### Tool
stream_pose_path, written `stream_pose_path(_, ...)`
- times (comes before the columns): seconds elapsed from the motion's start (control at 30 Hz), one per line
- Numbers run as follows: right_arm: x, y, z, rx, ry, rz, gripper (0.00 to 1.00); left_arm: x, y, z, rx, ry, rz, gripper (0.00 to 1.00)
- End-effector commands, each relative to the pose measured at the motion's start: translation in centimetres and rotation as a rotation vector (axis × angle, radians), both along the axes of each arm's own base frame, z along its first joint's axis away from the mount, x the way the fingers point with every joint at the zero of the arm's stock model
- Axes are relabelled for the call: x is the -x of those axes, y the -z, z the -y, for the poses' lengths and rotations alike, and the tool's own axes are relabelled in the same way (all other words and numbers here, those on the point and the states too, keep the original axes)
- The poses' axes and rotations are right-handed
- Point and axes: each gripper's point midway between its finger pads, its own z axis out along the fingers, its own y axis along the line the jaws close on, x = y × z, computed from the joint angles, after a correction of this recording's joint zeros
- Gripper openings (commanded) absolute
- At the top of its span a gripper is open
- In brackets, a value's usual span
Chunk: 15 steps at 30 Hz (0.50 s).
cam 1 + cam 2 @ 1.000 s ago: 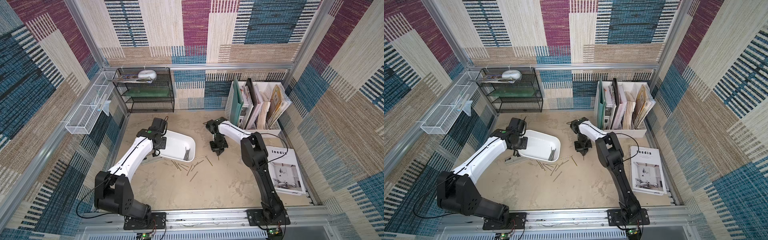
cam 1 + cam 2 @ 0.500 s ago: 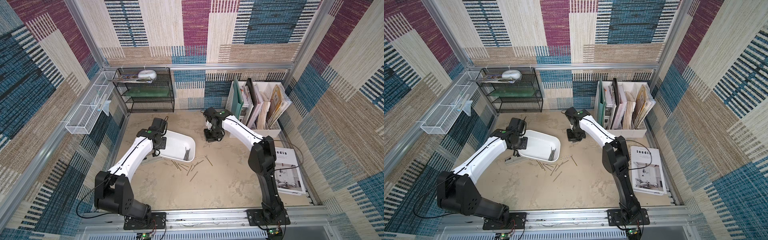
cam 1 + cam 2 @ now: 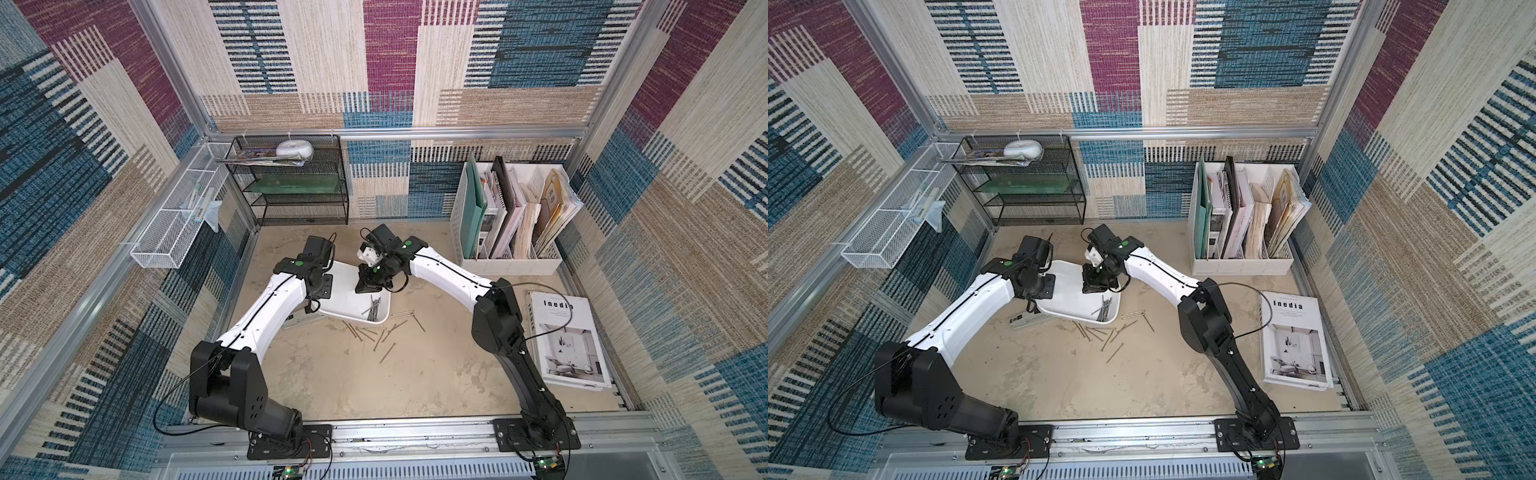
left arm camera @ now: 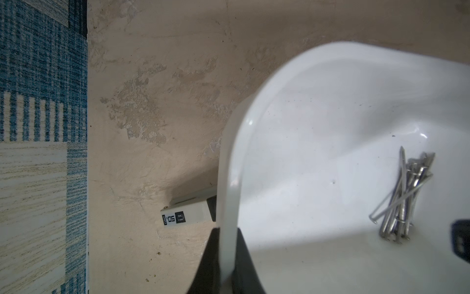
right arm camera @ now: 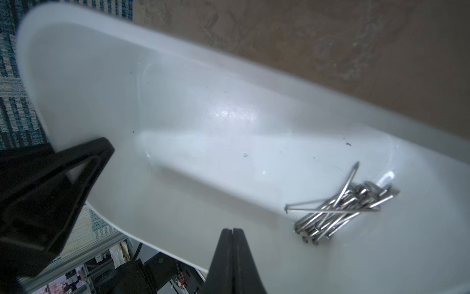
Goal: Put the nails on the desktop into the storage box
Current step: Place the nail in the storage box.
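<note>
The white storage box [image 3: 345, 291] [image 3: 1071, 291] sits tilted on the beige desktop [image 3: 353, 382], with its left side lifted. My left gripper [image 4: 226, 231] is shut on its rim [image 4: 230, 178]. Several nails [image 3: 374, 308] [image 4: 401, 196] [image 5: 343, 211] lie bunched in the box's low corner. More nails [image 3: 374, 332] [image 3: 1104, 332] lie scattered on the desktop just in front of and right of the box. My right gripper [image 3: 365, 286] [image 5: 232, 230] hangs shut over the box's inside [image 5: 178, 127], and nothing shows between its fingers.
A small grey labelled case [image 4: 183, 216] [image 3: 1027, 320] lies partly under the box's raised side. A magazine [image 3: 565, 340] lies at the right. A white file holder [image 3: 511, 216] and a black mesh rack [image 3: 299, 183] stand at the back. A white wire basket [image 3: 174, 224] hangs on the left wall.
My right gripper has risen from the desktop right of the box, swung back, then moved left over the box. The left arm and the box have stayed put.
</note>
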Motion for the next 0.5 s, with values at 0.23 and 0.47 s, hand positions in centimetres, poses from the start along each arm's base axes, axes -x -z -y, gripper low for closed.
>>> stream_pose_path(0.23, -0.7, -3.5, 3.0, 0.060, 0.020, 0.153, 0.18, -0.3, -0.5, 0.0, 0.002, -0.006, 0.016, 0.00)
stream_pose_path(0.47, 1.1, -2.0, 11.2, 0.285, 0.079, 0.209, 0.38, -0.3, -0.4, 0.0, 0.001, -0.004, 0.014, 0.00)
